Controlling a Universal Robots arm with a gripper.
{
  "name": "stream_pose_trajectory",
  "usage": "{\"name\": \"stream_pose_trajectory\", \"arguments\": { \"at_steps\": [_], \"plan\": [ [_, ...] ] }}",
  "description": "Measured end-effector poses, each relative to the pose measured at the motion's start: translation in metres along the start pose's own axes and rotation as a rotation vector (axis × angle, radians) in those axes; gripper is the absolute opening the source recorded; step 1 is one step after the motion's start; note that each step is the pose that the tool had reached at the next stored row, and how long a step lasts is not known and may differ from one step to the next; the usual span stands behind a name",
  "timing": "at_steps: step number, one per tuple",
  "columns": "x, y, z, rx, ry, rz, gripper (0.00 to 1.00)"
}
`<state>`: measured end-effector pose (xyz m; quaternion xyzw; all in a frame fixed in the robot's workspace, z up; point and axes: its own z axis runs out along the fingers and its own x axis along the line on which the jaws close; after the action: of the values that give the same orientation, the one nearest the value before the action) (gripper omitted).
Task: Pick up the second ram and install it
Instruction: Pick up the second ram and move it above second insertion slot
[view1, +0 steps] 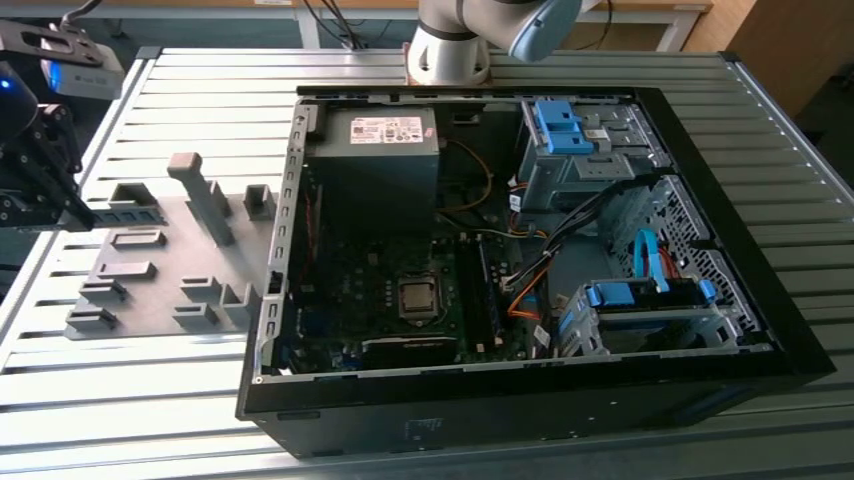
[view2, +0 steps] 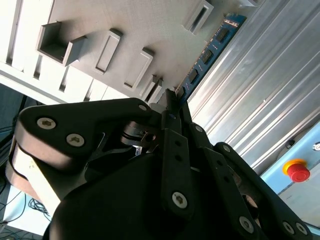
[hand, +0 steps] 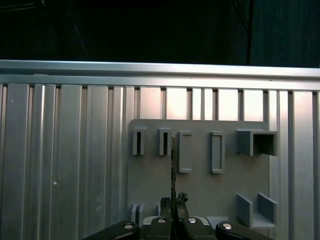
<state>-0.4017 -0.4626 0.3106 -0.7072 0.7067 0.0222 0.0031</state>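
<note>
The second ram (view2: 210, 50) is a thin blue-green board with dark chips. It sticks out from the fingertips of my gripper (view2: 172, 98), which is shut on one end of it. In the first wrist view the ram (hand: 173, 160) shows edge-on as a thin line rising from the gripper (hand: 173, 201) over the grey fixture plate (hand: 200, 190). In the exterior view the gripper (view1: 76, 213) hangs at the far left, over the plate's (view1: 160, 295) left end, with the ram (view1: 131, 214) pointing toward the open computer case (view1: 534, 400).
The case lies open on the slatted aluminium table (view1: 160, 420), with the motherboard (view1: 414, 300), drive cages and cables inside. Upright grey blocks (view1: 200, 195) stand on the fixture plate. The arm's base (view1: 447, 50) sits behind the case. A red stop button (view2: 298, 171) is off the table.
</note>
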Motion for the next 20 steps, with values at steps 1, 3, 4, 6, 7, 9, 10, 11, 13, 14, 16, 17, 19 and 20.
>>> {"name": "stream_pose_trajectory", "arguments": {
  "at_steps": [1, 3, 4, 6, 7, 9, 10, 11, 13, 14, 16, 17, 19, 20],
  "plan": [
    [0.0, 0.0, -0.0002, 0.0, 0.0, 0.0, 0.14],
    [0.0, 0.0, -0.0005, 0.0002, -0.0001, 0.0, 0.14],
    [0.0, 0.0, -0.0005, 0.0002, -0.0002, 0.0, 0.14],
    [-0.0001, 0.0001, -0.0033, 0.0001, -0.0001, 0.0, 0.14],
    [-0.0001, 0.0001, -0.0033, 0.0001, -0.0001, 0.0, 0.14],
    [-0.0001, 0.0001, -0.0037, 0.0, 0.0, 0.0, 0.14],
    [-0.0001, 0.0001, -0.004, -0.0001, 0.0001, 0.0, 0.14],
    [-0.0002, 0.0001, -0.0043, 0.0, 0.0, 0.0, 0.14],
    [-0.0002, 0.0001, -0.0048, 0.0, 0.0, 0.0, 0.14],
    [-0.0002, 0.0001, -0.0051, 0.0001, -0.0001, 0.0, 0.14],
    [-0.0002, 0.0002, -0.0058, 0.0001, -0.0001, 0.0, 0.14],
    [-0.0002, 0.0002, -0.0061, 0.0001, -0.0001, 0.0, 0.14],
    [-0.0002, 0.0002, -0.007, 0.0, 0.0, 0.0, 0.14],
    [-0.0002, 0.0002, -0.0074, 0.0001, -0.0001, 0.0, 0.14]
  ]
}}
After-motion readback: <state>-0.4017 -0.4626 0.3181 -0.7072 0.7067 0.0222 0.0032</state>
